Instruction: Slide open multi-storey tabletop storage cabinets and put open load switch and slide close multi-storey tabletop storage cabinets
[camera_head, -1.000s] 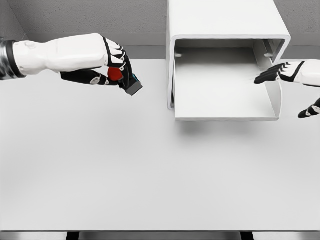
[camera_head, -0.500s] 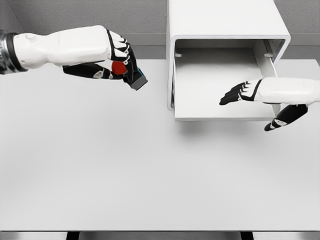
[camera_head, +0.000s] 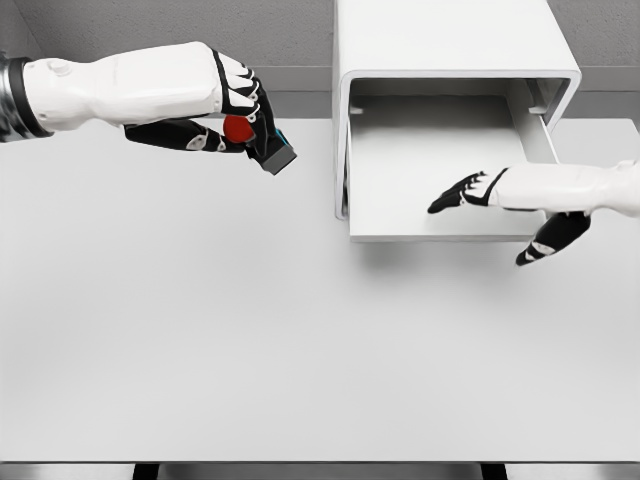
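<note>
Change logged: my right hand (camera_head: 497, 200), fingers spread and holding nothing, has slid further left across the pulled-out drawer (camera_head: 450, 232); my left hand (camera_head: 232, 120) has edged the load switch (camera_head: 262, 143) nearer the cabinet (camera_head: 450, 40). I judge opening done, placing next.

Count:
- Cabinet: one, at the bench (camera_head: 300, 350) far edge, right of centre.
- Drawer open: one.
- Load switch: one, clasped in left hand above the bench's far-left area.
- Hands: two.
</note>
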